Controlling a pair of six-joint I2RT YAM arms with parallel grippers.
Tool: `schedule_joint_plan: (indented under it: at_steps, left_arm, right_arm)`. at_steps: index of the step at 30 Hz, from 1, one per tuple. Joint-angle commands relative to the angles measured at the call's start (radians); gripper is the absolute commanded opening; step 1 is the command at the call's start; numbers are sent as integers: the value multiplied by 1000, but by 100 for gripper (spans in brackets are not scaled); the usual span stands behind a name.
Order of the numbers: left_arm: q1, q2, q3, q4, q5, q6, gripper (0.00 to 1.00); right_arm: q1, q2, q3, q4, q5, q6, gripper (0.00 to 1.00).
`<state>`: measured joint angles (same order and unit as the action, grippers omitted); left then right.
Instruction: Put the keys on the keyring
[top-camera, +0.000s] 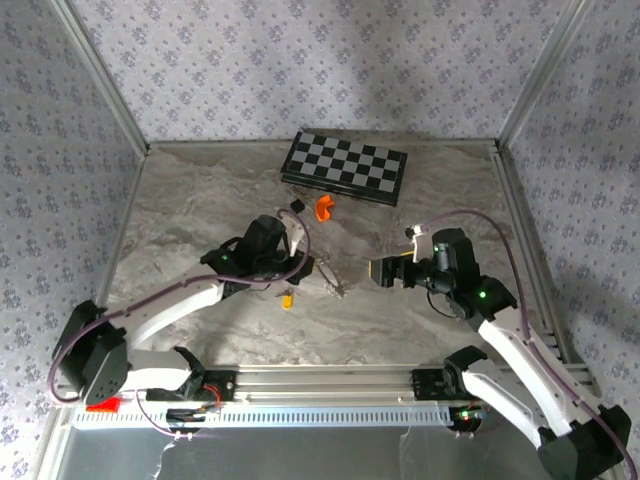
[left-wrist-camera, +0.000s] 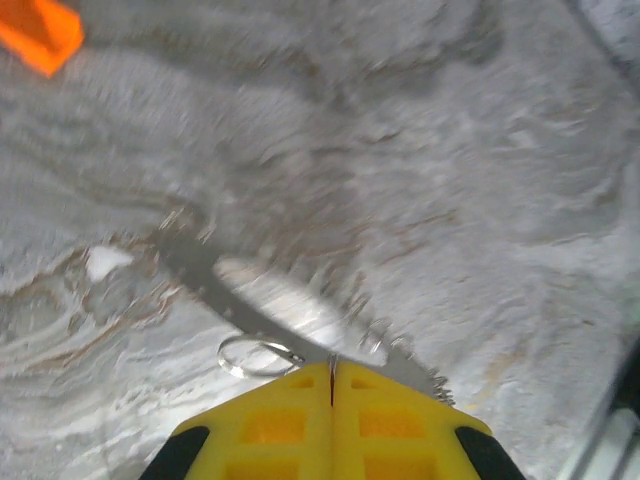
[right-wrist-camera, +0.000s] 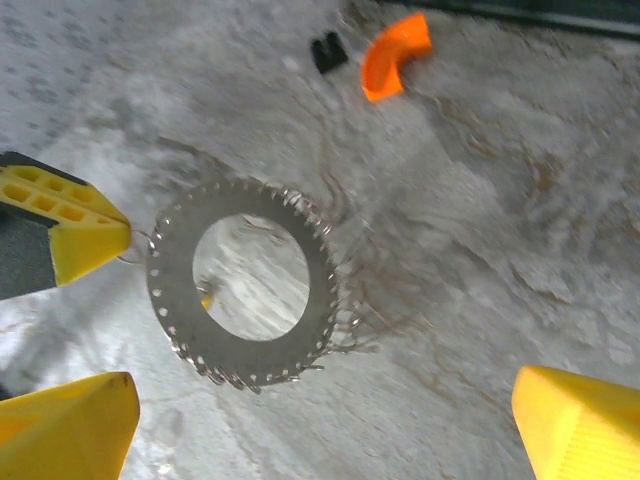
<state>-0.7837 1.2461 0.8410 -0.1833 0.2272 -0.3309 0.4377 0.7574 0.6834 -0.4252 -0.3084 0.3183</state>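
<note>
One overhead, two close wrist views.
Your top camera looks down from above the near edge toward the far chessboard (top-camera: 345, 168); both wrist cameras hang close over the table (top-camera: 200, 200), sharing the keyring (right-wrist-camera: 170, 285) and the orange curved piece (right-wrist-camera: 393, 55).

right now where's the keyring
Mid-table in the top view, the keyring is between the two arms, pinched at its edge in the left jaws, with the small yellow key just left of it.

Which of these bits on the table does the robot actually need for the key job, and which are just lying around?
Needed: the silvery keyring; the tiny yellow-orange key.
Just lying about: the chessboard; the orange curved piece; the small black cube.
</note>
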Motion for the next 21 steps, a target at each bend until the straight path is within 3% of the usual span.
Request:
schedule_joint_plan:
  at_steps: [1, 9, 14, 21]
  left_arm:
    - [-24, -81, 2, 28, 38, 71, 0]
    - [-71, -229, 13, 133, 136, 117, 0]
    - [-118, -315, -19, 272, 185, 130, 0]
    - [-168, -377, -7, 413, 266, 144, 0]
  right_arm:
    - [-5, -60, 51, 8, -85, 6, 94]
    - [-6, -170, 88, 118, -198, 42, 73]
    - [-4, -234, 101, 197, -267, 77, 67]
    - [-3, -288, 175, 216, -246, 65, 59]
